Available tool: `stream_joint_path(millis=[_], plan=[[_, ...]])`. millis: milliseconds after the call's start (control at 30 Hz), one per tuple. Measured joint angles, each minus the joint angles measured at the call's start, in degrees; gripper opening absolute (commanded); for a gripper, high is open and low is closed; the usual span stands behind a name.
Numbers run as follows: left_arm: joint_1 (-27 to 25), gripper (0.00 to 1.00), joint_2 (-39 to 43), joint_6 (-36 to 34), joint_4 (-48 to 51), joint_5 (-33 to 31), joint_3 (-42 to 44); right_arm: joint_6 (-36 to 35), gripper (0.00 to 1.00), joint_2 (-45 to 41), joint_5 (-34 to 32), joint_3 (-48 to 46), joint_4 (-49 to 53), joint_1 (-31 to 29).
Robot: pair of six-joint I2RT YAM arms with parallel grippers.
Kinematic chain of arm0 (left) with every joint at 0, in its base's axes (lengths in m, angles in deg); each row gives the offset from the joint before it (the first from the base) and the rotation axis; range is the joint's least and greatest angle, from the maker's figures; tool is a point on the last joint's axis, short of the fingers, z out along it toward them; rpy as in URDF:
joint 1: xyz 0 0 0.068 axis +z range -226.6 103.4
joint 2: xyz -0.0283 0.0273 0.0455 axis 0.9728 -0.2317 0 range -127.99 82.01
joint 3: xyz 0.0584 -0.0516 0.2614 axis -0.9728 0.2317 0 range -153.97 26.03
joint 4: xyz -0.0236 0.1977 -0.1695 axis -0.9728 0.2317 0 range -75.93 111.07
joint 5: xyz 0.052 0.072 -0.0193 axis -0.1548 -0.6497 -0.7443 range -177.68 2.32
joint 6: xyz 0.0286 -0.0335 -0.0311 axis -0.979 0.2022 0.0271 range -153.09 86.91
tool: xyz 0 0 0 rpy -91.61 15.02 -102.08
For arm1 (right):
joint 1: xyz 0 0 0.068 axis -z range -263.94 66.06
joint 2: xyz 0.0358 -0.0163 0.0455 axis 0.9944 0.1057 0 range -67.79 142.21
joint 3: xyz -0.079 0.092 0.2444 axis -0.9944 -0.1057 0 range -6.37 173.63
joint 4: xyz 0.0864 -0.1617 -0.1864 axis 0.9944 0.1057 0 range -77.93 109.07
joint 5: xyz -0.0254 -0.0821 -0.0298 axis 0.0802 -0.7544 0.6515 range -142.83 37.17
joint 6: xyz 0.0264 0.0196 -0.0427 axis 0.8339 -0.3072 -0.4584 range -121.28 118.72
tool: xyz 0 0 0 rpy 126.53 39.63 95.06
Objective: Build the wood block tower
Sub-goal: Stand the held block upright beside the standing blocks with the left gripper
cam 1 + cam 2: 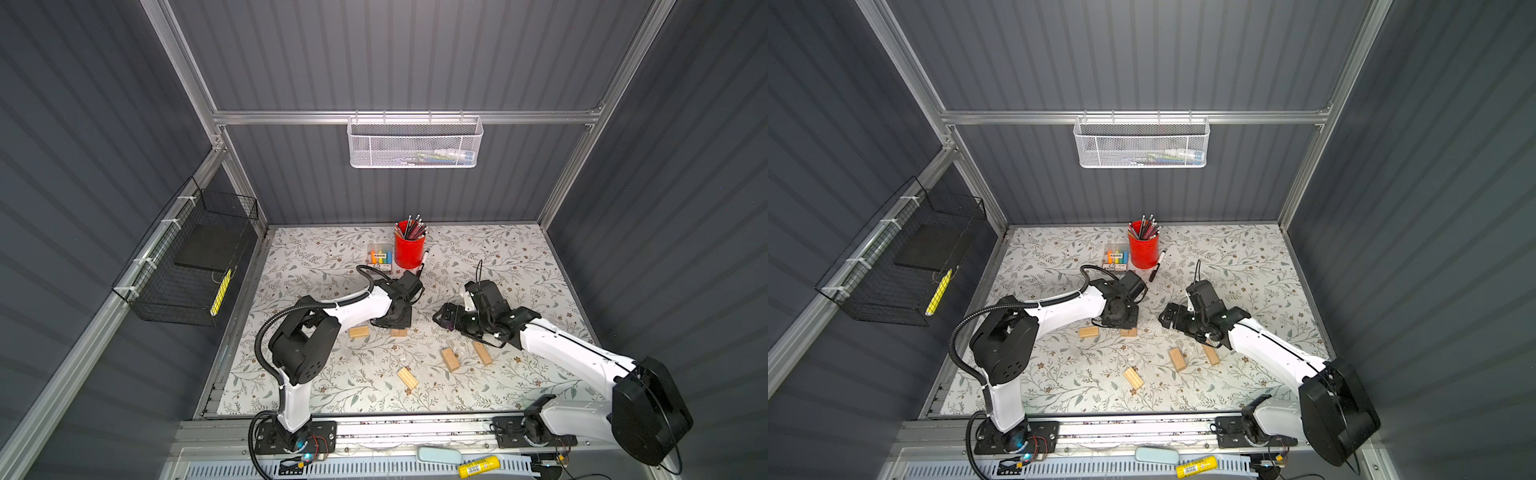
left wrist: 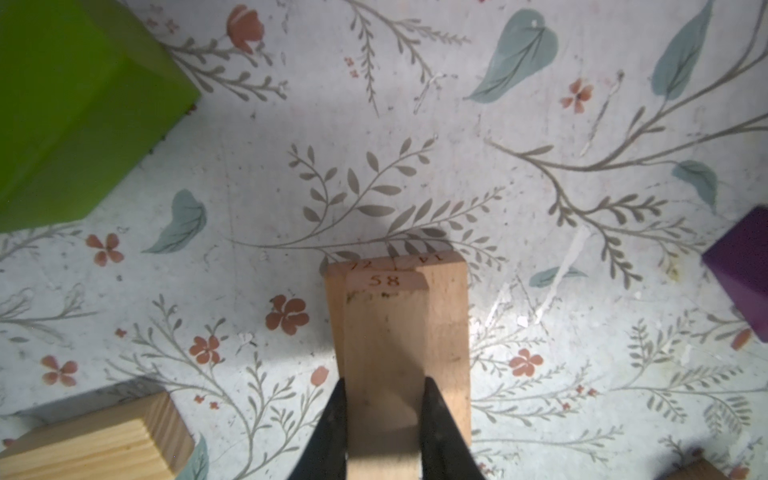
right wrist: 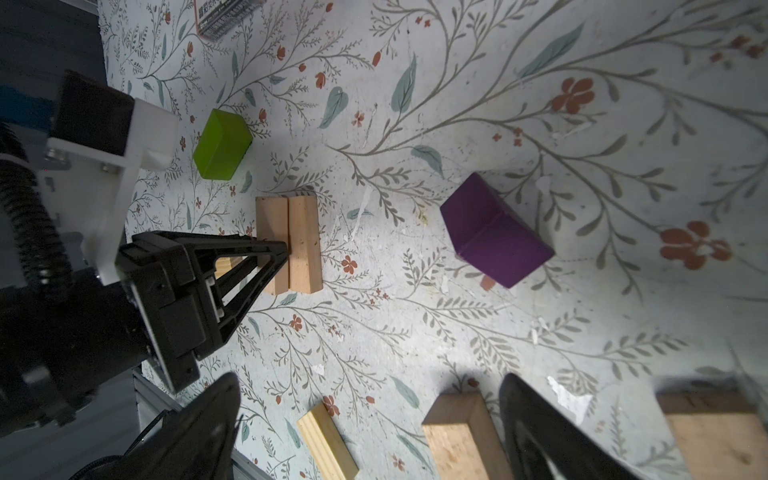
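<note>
Lying between left jaws is one pale brick [image 2: 386, 340].

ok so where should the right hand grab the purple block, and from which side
Across its two long side faces, near mid-length, coming straight down from above. The purple block lies on the mat with bare mat all round, so both long faces look free. The open right hand would likely need turning to square up with them.

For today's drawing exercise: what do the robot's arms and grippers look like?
Left arm and right arm: white shells, black joint housings. A black ribbed cable hose follows the left arm. Left gripper and right gripper: black tapering fingers.
</note>
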Motion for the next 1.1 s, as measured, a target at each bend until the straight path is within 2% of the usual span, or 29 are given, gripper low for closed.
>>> stream_joint_path(millis=[500, 1100], plan=[[0.0, 0.39, -0.5, 0.6, 0.8, 0.0, -1.0, 0.0, 0.97, -0.1, 0.0, -0.4, 0.0, 0.2], [0.0, 0.35, -0.5, 1.9, 1.2, -0.1, -1.1, 0.0, 0.97, -0.5, 0.0, -0.4, 0.0, 0.3]])
